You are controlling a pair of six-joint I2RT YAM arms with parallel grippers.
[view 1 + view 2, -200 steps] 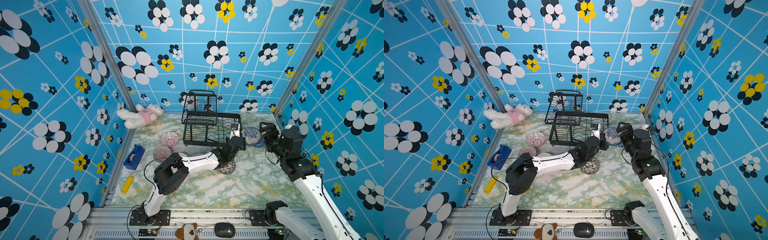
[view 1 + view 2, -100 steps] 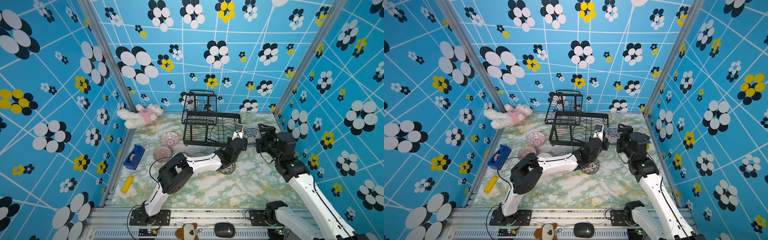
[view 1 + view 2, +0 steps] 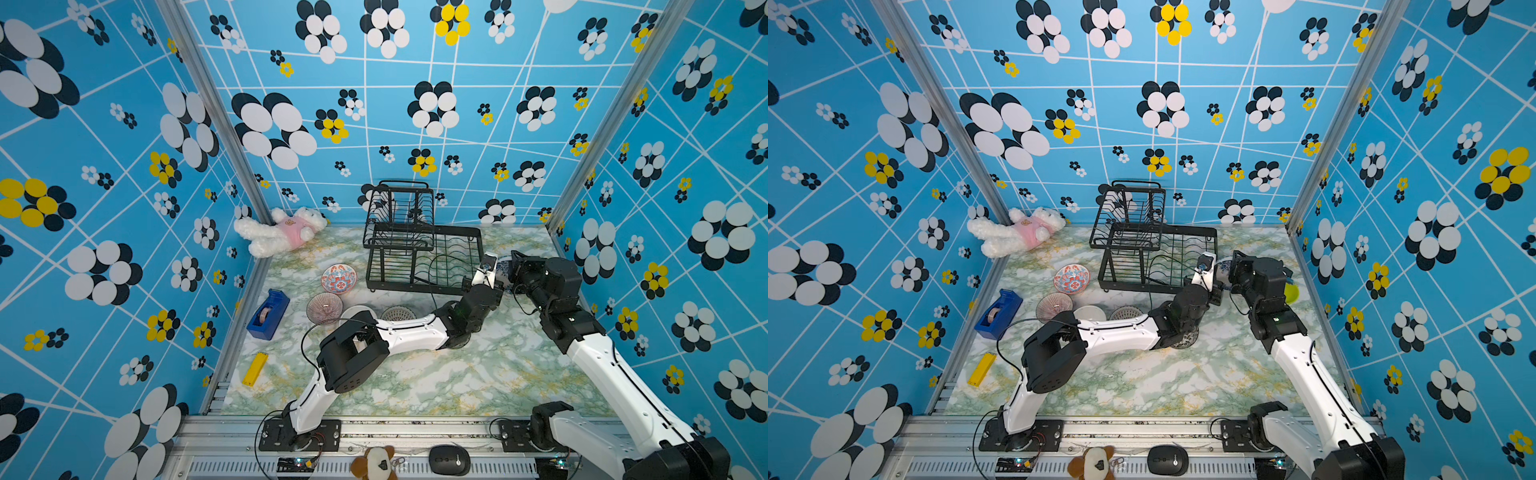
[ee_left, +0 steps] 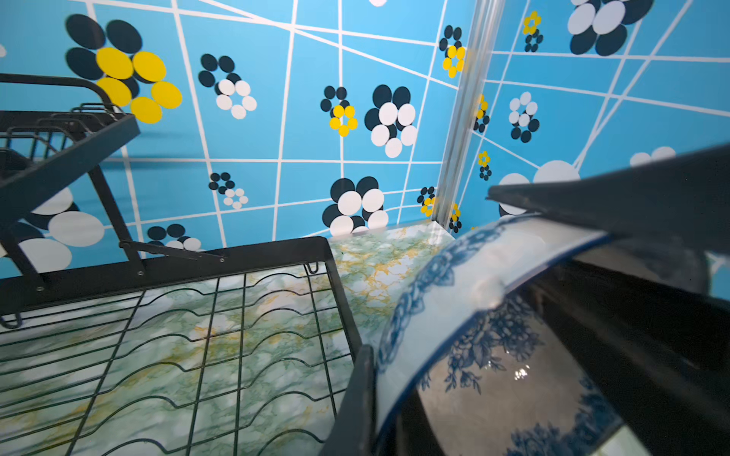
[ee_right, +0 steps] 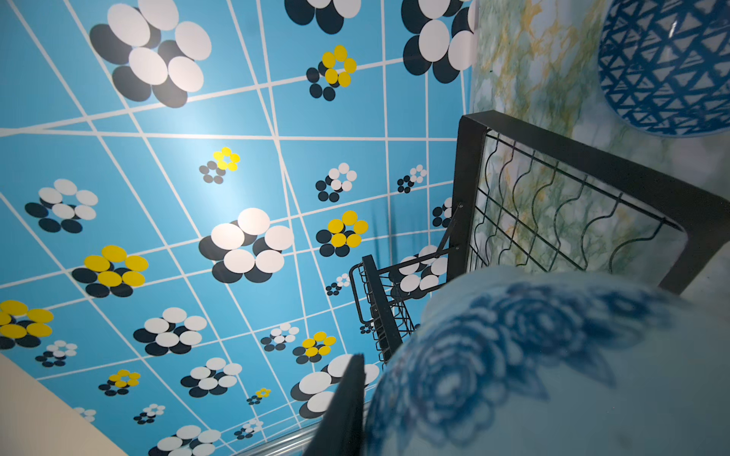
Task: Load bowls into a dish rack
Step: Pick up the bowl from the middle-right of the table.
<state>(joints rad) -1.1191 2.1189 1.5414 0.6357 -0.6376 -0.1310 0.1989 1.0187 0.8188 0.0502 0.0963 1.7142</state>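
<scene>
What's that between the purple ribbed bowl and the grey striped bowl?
A plain white bowl, partly behind the left arm, in both top views.

Looks down on a marble-patterned table (image 3: 457, 382) inside blue flowered walls, with a black wire dish rack (image 3: 424, 257) at the back. Shows the left gripper (image 3: 493, 275) and the right gripper (image 3: 516, 270) meeting just beside the rack's right end, both at a blue-and-white bowl (image 3: 504, 266). Has more bowls to the left and in front of the rack, among them a floral bowl (image 3: 338, 278), a ribbed bowl (image 3: 324, 307), a white bowl (image 3: 356, 311) and a grey-patterned bowl (image 3: 398, 313), with a tape dispenser (image 3: 268, 313), a yellow block (image 3: 254, 368) and a plush toy (image 3: 282, 230) further left.
</scene>
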